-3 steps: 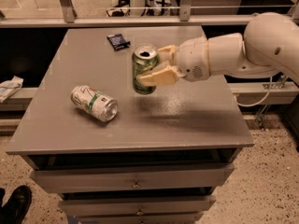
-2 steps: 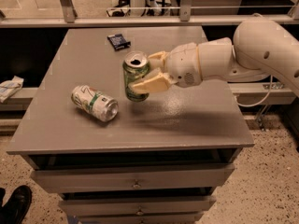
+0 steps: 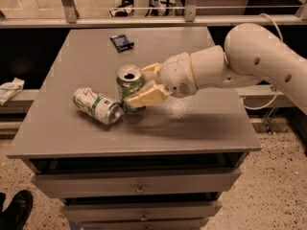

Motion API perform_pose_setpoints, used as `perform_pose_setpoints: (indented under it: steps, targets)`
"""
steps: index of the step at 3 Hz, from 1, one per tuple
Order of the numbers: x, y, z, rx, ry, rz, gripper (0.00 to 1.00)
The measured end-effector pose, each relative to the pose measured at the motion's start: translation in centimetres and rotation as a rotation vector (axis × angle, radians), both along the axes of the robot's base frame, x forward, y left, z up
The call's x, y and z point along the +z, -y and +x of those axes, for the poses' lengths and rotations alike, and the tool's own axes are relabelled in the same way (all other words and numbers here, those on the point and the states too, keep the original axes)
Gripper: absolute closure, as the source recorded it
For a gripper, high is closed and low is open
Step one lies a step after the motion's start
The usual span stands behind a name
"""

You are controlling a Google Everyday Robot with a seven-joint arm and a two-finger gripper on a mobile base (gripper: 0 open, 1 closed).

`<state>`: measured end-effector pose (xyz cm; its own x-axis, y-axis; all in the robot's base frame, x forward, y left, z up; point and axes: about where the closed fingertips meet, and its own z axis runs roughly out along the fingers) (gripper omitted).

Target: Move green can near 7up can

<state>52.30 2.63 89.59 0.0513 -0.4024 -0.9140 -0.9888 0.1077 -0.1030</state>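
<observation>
The green can (image 3: 130,89) stands upright on the grey table (image 3: 192,123), light green with an opened silver top. My gripper (image 3: 142,84) reaches in from the right and is opening around the can, with one cream finger behind it and one (image 3: 144,97) in front. The 7up can (image 3: 97,105), white and silver with a green band, lies on its side just left of the green can. The two cans are almost touching.
A small dark packet (image 3: 122,42) lies near the table's far edge. My large white arm (image 3: 259,56) spans the right side above the table. Drawers sit below the tabletop. A white object (image 3: 9,89) lies on a ledge at far left.
My gripper has carried the green can left and down, from the table's middle to a spot right next to the lying 7up can. The 7up can has not moved.
</observation>
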Motion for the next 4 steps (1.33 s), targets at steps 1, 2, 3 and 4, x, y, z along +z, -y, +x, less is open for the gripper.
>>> perform_pose_setpoints:
  steps: [1, 2, 3, 4]
  targets:
    - [-1.4, -0.6, -0.2, 0.021, -0.018, -0.015, 0.61]
    - [-2.4, -0.9, -0.3, 0.035, -0.029, -0.02, 0.37]
    - [-3.0, -1.0, -0.3, 0.047, -0.035, -0.023, 0.08]
    - [-3.2, -0.9, -0.3, 0.054, -0.033, -0.027, 0.0]
